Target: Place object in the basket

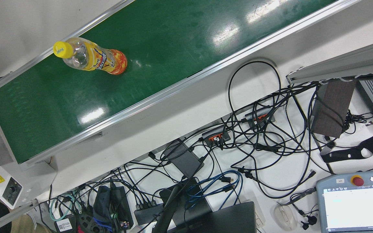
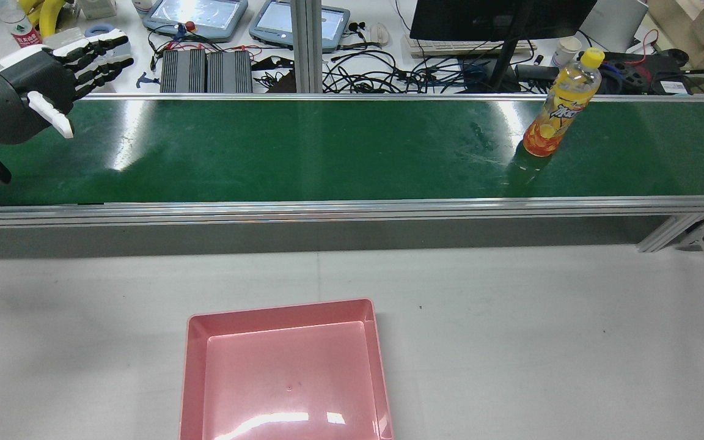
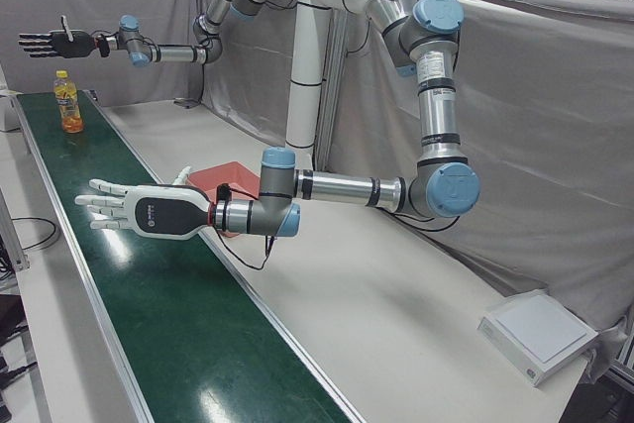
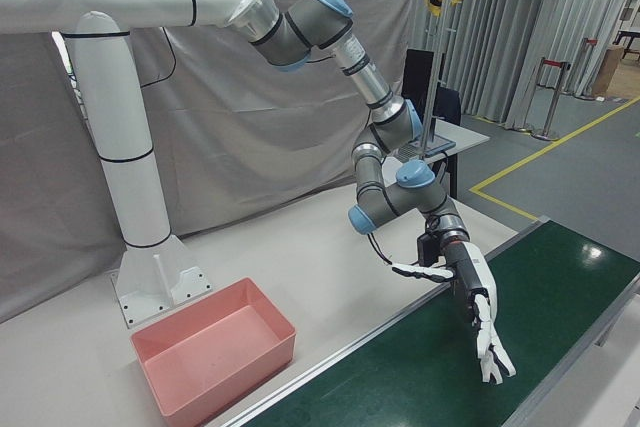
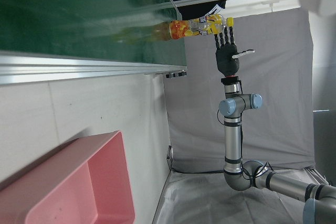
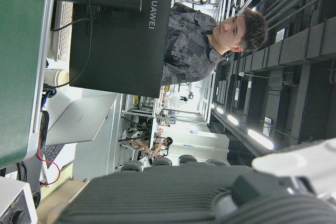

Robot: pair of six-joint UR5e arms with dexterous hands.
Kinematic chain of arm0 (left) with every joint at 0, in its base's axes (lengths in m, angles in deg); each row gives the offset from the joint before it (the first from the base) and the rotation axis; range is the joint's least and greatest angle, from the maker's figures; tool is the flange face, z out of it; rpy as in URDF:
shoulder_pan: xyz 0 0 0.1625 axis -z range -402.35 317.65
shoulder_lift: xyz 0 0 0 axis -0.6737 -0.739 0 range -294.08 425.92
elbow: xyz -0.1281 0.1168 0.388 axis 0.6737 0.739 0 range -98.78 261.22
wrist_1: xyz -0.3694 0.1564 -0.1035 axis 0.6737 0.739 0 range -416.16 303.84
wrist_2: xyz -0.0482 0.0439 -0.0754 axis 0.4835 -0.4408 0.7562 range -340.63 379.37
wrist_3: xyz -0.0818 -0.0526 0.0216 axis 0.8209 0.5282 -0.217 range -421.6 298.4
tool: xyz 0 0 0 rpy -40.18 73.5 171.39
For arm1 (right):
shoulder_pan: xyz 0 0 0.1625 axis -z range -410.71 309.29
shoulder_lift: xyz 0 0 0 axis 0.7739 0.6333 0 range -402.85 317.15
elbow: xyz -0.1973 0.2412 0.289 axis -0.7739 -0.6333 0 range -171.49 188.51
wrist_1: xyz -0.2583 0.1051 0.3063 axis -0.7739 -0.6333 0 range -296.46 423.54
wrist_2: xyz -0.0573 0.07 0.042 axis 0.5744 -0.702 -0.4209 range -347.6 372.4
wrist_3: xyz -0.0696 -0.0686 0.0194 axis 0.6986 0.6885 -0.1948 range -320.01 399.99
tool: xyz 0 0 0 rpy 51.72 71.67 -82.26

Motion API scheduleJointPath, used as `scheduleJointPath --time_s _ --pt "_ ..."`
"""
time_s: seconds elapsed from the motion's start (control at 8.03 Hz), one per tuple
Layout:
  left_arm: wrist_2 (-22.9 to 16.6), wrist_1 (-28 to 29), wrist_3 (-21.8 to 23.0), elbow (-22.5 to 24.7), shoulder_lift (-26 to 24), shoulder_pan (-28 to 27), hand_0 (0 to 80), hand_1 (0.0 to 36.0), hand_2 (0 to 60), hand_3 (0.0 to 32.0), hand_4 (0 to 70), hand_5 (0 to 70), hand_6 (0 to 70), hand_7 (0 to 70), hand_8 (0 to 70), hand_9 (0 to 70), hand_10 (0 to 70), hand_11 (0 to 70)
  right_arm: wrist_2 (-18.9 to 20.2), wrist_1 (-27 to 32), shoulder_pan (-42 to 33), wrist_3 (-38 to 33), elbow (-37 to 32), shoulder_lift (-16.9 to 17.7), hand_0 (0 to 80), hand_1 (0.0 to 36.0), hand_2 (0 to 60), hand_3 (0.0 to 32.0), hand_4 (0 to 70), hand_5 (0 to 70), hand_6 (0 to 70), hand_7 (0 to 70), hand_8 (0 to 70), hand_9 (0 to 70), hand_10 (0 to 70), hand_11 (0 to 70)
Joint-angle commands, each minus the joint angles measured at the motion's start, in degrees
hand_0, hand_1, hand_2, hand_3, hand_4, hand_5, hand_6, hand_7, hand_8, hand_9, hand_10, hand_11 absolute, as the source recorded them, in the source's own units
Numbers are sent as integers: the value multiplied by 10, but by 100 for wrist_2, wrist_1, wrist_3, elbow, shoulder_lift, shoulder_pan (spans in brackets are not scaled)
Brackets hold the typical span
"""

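Observation:
An orange drink bottle with a yellow cap stands upright on the green conveyor belt toward its right end; it also shows in the front view and the left-front view. The pink basket sits empty on the grey table, apart from the belt. My left hand is open and empty, fingers spread flat over the belt's left end, far from the bottle; it also shows in the right-front view. My right hand is open and empty, held about cap height beyond the bottle, not touching it.
Cables, teach pendants and a monitor crowd the desk beyond the belt. An aluminium rail edges the belt on the table side. The arms' white pedestal stands behind the basket. A white box lies at the table's corner.

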Motion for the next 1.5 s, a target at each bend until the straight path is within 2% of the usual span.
scheduleJointPath --time_s 0.0,1.37 --pt "0 -1 8 0 -9 -1 593 28 0 28 117 137 0 13 81 111 22 45 0 0 0 0 0 0 0 0 0 0 0 0 0 0 0 0 0 0" --pt "0 -1 17 9 -9 -1 596 29 0 22 120 154 2 13 86 118 25 49 0 0 0 0 0 0 0 0 0 0 0 0 0 0 0 0 0 0"
